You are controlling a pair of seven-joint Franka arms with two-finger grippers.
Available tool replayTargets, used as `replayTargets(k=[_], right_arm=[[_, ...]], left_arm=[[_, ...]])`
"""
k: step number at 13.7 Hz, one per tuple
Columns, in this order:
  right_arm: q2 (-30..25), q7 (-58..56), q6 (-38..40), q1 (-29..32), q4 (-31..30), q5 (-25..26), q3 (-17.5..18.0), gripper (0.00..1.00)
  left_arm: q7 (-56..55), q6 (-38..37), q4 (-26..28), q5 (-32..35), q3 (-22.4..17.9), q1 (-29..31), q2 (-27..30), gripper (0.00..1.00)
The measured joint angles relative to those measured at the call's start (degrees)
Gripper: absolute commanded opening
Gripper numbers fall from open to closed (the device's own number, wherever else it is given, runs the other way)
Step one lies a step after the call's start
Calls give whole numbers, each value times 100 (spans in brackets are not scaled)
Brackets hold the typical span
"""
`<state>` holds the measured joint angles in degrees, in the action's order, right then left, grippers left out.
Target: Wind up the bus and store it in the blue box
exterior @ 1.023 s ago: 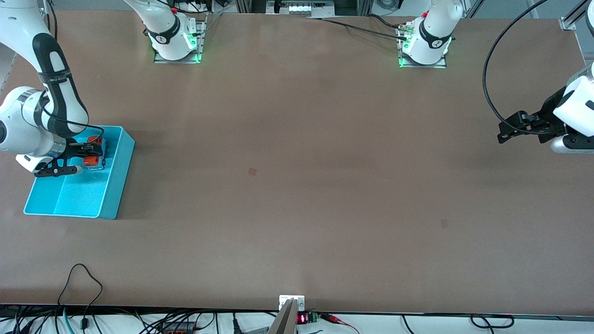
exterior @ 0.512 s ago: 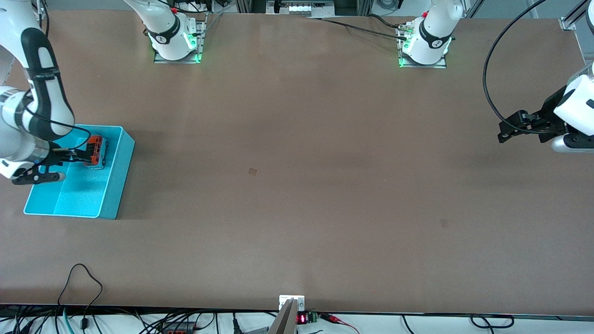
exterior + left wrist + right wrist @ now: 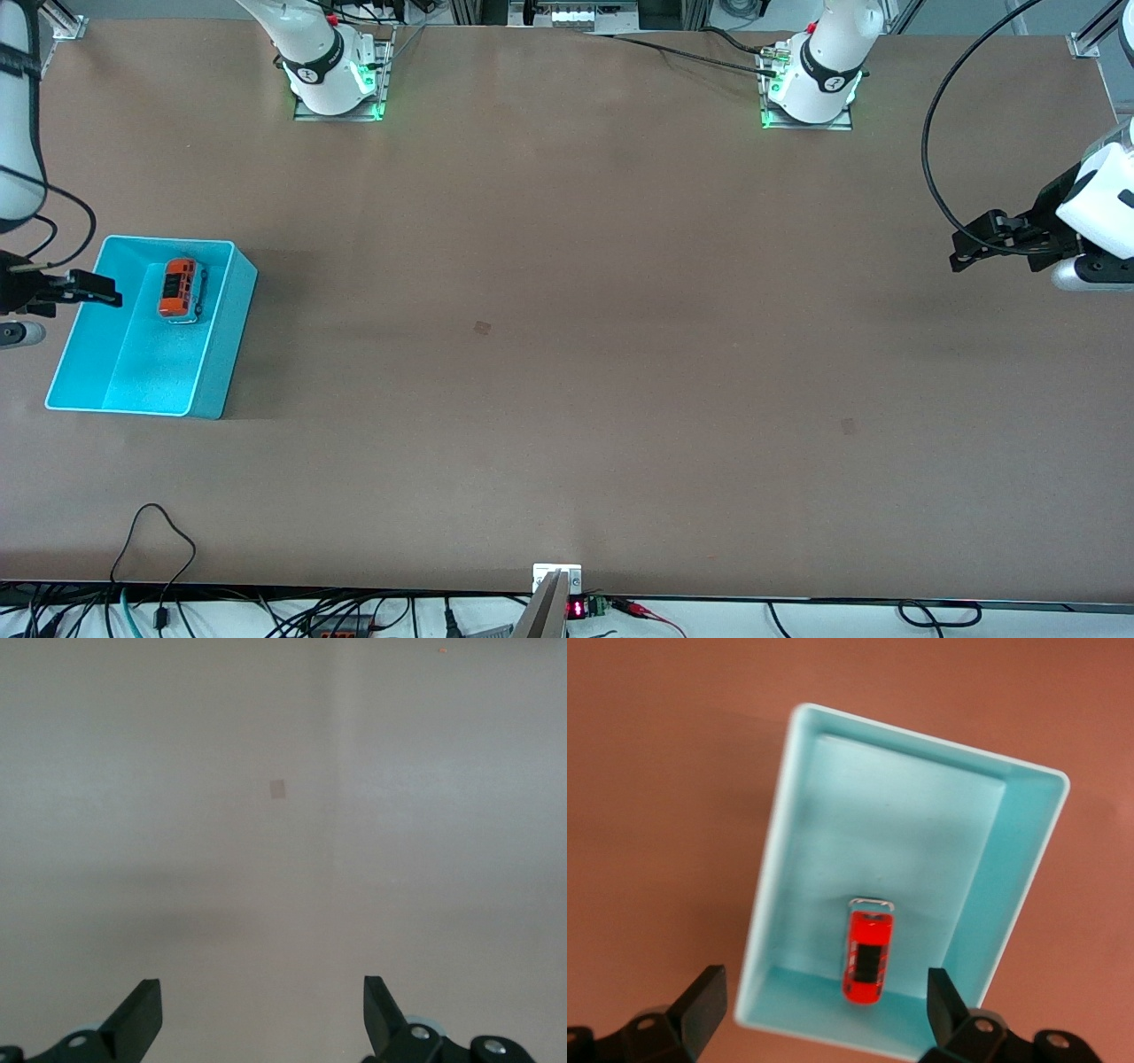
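The bus (image 3: 179, 291) lay upright on the floor of the box (image 3: 204, 372), in the half farther from the front camera, and no gripper touched it. In the right wrist view the bus (image 3: 868, 955) sat near one short wall with bare floor along both its sides, and most of the box (image 3: 775, 850) floor was open. The box stood at the right arm's end of the desk (image 3: 567, 354), its long walls running toward the front camera.

The right gripper (image 3: 84, 289) hung over the box's outer rim at the desk's edge, its jaws spread wide and holding nothing. The left gripper (image 3: 974, 250) waited over the left arm's end of the desk, jaws also wide and empty; its wrist view showed only bare desk (image 3: 283, 815) below. Between the box and the left gripper the desk lay open.
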<state>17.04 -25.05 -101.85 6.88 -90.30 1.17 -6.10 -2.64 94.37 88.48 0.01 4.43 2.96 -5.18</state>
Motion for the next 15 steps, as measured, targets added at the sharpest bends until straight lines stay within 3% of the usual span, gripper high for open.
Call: replayTargets(k=[5, 8, 15], right_arm=[[-635, 20, 965, -140, 526, 150, 699, 100], [-918, 104, 1564, -145, 526, 72, 746, 100], [-818, 642, 1625, -164, 481, -5, 825, 100]], left_arm=[[8, -26, 0, 0, 1, 0, 0, 100], [10, -27, 0, 0, 1, 2, 0, 100], [10, -27, 0, 0, -1, 19, 0, 100]])
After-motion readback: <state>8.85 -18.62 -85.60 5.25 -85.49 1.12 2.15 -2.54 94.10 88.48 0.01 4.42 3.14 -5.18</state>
